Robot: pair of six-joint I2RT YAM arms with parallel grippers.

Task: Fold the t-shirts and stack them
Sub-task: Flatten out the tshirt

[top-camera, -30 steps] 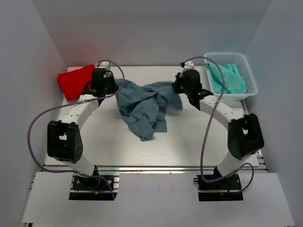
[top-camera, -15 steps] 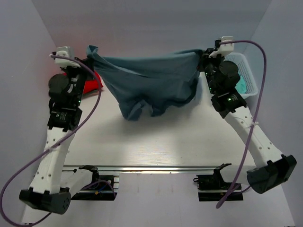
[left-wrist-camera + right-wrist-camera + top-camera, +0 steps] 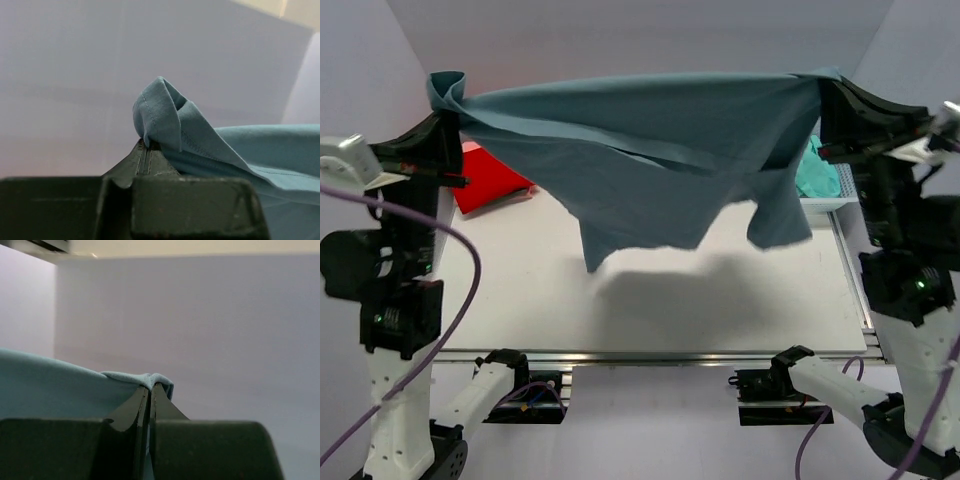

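- High over the table (image 3: 650, 320), between my two arms: one blue-grey t-shirt (image 3: 640, 150), held in the air as a wide sheet. A second ago it lay bunched on the table. Half a second ago it was half lifted and sagging. Now its upper edge runs nearly taut from left to right.
- Lower part of that shirt: hangs free and clear of the table, with its shadow on the surface beneath.
- Left gripper (image 3: 448, 122): jaws clenched on the shirt's left corner. My wrist view shows a folded, stitched edge poking up out of the closed tips.
- Right gripper (image 3: 828, 92): jaws clamped on the right corner. Only a small roll of cloth shows above the tips.
- Both arms: risen and spread far apart since a second ago, when they sat low over the far half of the table.
- Hanging outline: uneven, with a point low on the left and a loose flap low on the right. Diagonal folds cross the middle. I cannot tell which part is collar or sleeve.
- Red t-shirt (image 3: 488, 182): on the table at far left, where it was before.
- Teal t-shirt (image 3: 813, 170): in the white basket (image 3: 840, 185) at far right, mostly hidden by cloth and arm.
- Judgement: the shirt is opened out, but no fold has been made and it is not stacked. It next wants laying flat on the table. The crossed layers may go down twisted.
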